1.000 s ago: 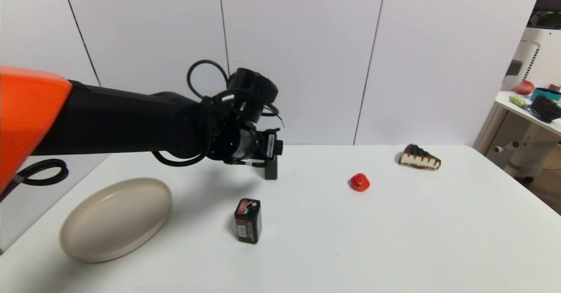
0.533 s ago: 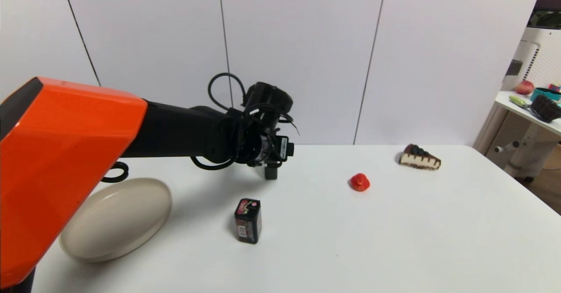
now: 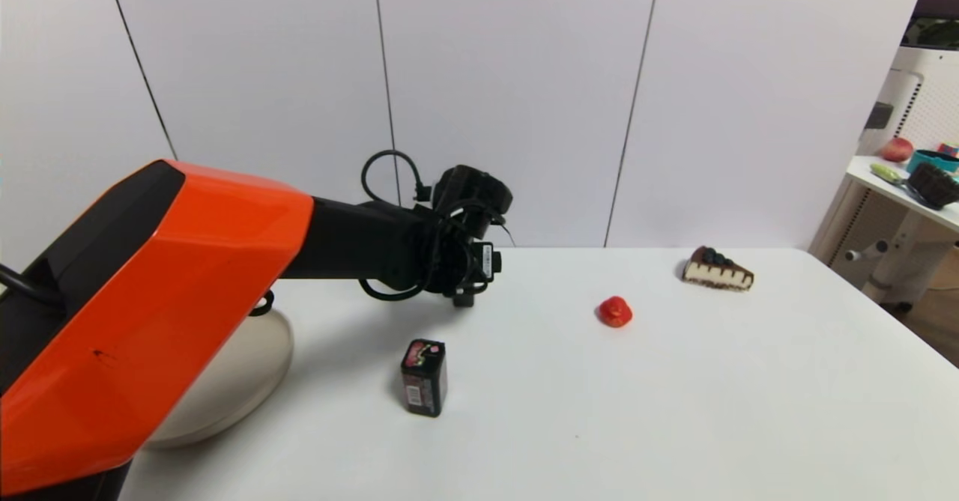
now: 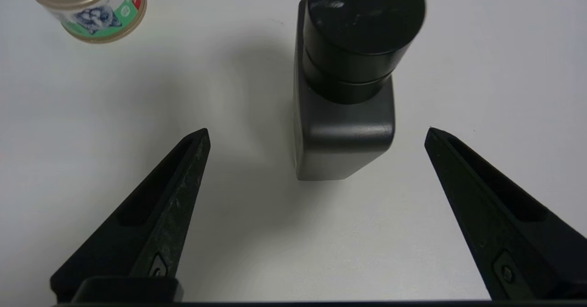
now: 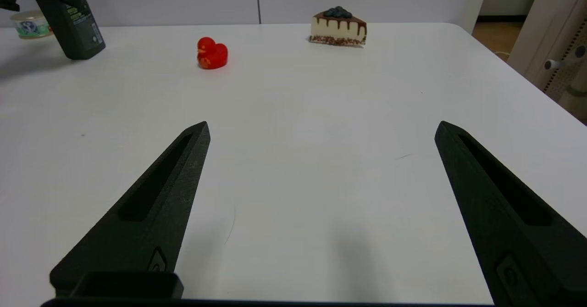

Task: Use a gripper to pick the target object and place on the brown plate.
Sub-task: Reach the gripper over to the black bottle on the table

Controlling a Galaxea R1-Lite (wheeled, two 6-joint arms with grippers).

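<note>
1. Your left gripper, the black hand with two long pointed fingers on the orange-and-black arm, hangs above the tall, slim, matte black rectangular bottle with the pump-spout cap. Its fingers are spread wide and hold nothing; in the left wrist view the bottle stands between them, apart from both.
2. The bottle stands upright on the white table, toward the far side, and the wrist hides most of it in the head view. So the pick is not yet done; I judge that you are at the last part of the approach.
3. What is left: go lower around the body, close, lift, carry to the large, round, beige-tan plate with the low rim, and set it down. The plate lies near the left edge, partly hidden behind the arm.
4. Your right gripper hangs low over the near side of the table, also wide open and holding nothing.
5. Around: a short dark tin with a pink-red label stands between bottle and plate, nearer to you, so the tall bottle should pass clear of it. A small round can with a green label lies beyond the bottle. A red toy duck and a slice of chocolate-topped cake are well apart, to the right.
</note>
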